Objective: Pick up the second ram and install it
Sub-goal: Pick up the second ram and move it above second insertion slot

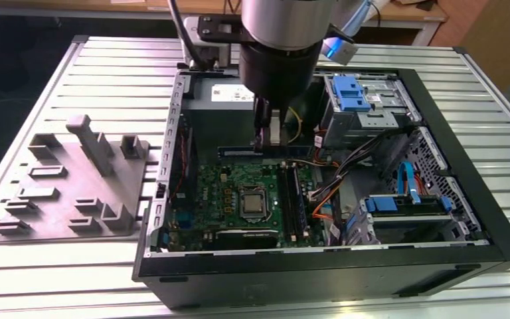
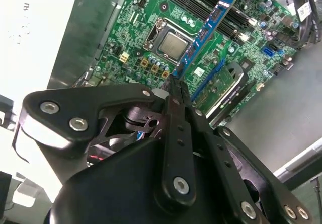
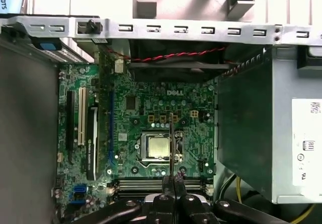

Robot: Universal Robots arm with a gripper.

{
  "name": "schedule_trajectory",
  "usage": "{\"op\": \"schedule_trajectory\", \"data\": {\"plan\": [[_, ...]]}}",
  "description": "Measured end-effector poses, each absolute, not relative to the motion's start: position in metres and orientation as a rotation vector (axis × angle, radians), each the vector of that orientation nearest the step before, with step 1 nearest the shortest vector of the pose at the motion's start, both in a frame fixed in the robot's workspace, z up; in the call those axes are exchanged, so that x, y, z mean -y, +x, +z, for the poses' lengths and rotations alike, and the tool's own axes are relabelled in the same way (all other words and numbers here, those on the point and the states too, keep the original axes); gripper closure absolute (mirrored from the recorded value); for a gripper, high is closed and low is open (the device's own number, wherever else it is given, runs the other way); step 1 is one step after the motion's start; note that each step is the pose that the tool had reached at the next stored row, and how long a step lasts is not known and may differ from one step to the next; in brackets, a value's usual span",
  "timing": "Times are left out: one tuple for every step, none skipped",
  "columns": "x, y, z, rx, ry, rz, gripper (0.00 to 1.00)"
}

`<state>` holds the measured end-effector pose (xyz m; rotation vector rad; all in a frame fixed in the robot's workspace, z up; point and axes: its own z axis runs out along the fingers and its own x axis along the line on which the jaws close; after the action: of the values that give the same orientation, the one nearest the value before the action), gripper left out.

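Note:
My gripper (image 1: pixel 268 141) hangs inside the open computer case (image 1: pixel 467 219), above the back part of the green motherboard (image 1: pixel 228 193). It is shut on the second ram (image 1: pixel 237 151), a long thin stick held on edge. In the second wrist view the ram (image 2: pixel 206 30) runs out from the gripper (image 2: pixel 173 80) as a blue strip over the board. In the first wrist view the ram (image 3: pixel 171 143) is a thin dark line above the CPU socket (image 3: pixel 157 147), clamped in the gripper (image 3: pixel 171 182). It lies crosswise to the black memory slots (image 3: pixel 158 184) and is clear of them.
A grey moulded tray (image 1: pixel 69 193) with upright posts lies on the slatted table at the exterior view's left of the case. The power supply (image 3: pixel 266 133) stands close beside the gripper. Drive cages with blue clips (image 1: pixel 348 93) and loose cables (image 1: pixel 326 199) crowd the case's other side.

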<state>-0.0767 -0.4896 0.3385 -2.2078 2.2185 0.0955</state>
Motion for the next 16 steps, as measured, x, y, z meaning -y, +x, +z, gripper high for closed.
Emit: {"op": "schedule_trajectory", "data": {"plan": [[0.49,-0.077,0.337,-2.217,-2.209,0.096,0.92],[0.49,-0.077,0.335,-2.215,-2.21,0.097,0.92],[0.49,-0.077,0.333,-2.213,-2.21,0.099,0.92],[0.49,-0.077,0.332,-2.211,-2.21,0.101,0.92],[0.49,-0.077,0.33,-2.21,-2.211,0.102,0.92],[0.49,-0.077,0.328,-2.209,-2.212,0.102,0.92],[0.489,-0.077,0.327,-2.208,-2.213,0.102,0.92],[0.489,-0.077,0.326,-2.207,-2.214,0.102,0.92],[0.489,-0.077,0.325,-2.206,-2.214,0.102,0.92],[0.488,-0.077,0.325,-2.206,-2.215,0.102,0.92],[0.488,-0.077,0.324,-2.205,-2.215,0.102,0.92],[0.488,-0.077,0.323,-2.205,-2.215,0.102,0.92],[0.488,-0.077,0.321,-2.205,-2.216,0.102,0.92],[0.488,-0.077,0.319,-2.205,-2.216,0.102,0.92],[0.488,-0.077,0.318,-2.204,-2.216,0.102,0.92],[0.488,-0.077,0.317,-2.205,-2.216,0.102,0.92]]}}
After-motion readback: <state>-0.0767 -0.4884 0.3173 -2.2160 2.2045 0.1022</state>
